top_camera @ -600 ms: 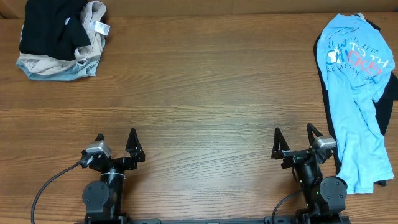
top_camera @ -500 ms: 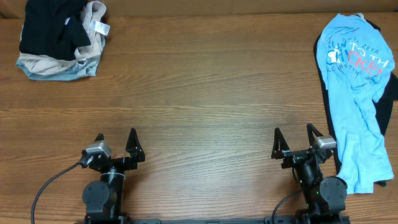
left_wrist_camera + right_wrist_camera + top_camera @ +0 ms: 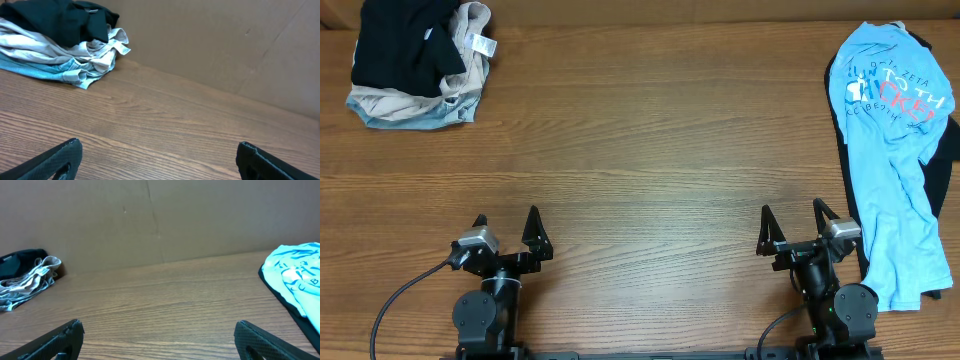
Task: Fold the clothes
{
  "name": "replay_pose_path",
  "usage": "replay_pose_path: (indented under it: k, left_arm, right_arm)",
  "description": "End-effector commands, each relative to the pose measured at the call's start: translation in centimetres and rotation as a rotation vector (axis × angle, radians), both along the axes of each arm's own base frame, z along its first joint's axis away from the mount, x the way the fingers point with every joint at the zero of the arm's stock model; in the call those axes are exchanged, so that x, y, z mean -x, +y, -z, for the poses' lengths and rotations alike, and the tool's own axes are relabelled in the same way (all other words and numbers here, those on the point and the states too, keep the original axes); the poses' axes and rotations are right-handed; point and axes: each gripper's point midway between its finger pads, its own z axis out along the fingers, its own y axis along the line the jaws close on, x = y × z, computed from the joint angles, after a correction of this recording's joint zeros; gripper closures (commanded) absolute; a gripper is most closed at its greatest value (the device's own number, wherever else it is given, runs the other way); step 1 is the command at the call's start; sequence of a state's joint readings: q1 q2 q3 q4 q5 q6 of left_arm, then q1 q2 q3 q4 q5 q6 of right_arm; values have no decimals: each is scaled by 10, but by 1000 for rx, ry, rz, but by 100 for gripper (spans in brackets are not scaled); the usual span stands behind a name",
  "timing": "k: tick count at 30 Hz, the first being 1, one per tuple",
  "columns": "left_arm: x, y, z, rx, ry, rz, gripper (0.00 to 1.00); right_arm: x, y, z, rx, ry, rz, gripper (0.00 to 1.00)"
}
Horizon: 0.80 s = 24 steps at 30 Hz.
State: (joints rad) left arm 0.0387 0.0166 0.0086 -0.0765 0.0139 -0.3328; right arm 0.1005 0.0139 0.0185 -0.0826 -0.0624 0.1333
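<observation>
The light blue T-shirt (image 3: 893, 150) with white and red lettering lies crumpled lengthwise along the table's right edge, on top of a black garment (image 3: 945, 160). Its edge shows at the right of the right wrist view (image 3: 300, 275). My right gripper (image 3: 790, 222) is open and empty near the front edge, just left of the shirt's lower end; its fingertips frame bare wood (image 3: 157, 335). My left gripper (image 3: 507, 224) is open and empty at the front left, over bare wood (image 3: 157, 157).
A bundle of black and beige garments (image 3: 418, 60) sits at the back left corner, also seen in the left wrist view (image 3: 60, 40) and the right wrist view (image 3: 25, 277). A brown cardboard wall (image 3: 150, 220) stands behind the wooden table (image 3: 640, 150).
</observation>
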Motion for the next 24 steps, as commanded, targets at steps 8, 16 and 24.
replay_pose_path:
  k: [8, 16, 24]
  left_arm:
    - [1, 10, -1, -32, -6, -59, 0]
    - [0, 12, -8, -40, -35, -72, 0]
    - [0, 10, -6, -39, -28, -57, 0]
  right_arm:
    - [0, -1, 2, 3, -6, 6, 0]
    - [0, 0, 2, 3, -6, 4, 0]
    - [0, -1, 1, 3, -7, 6, 0]
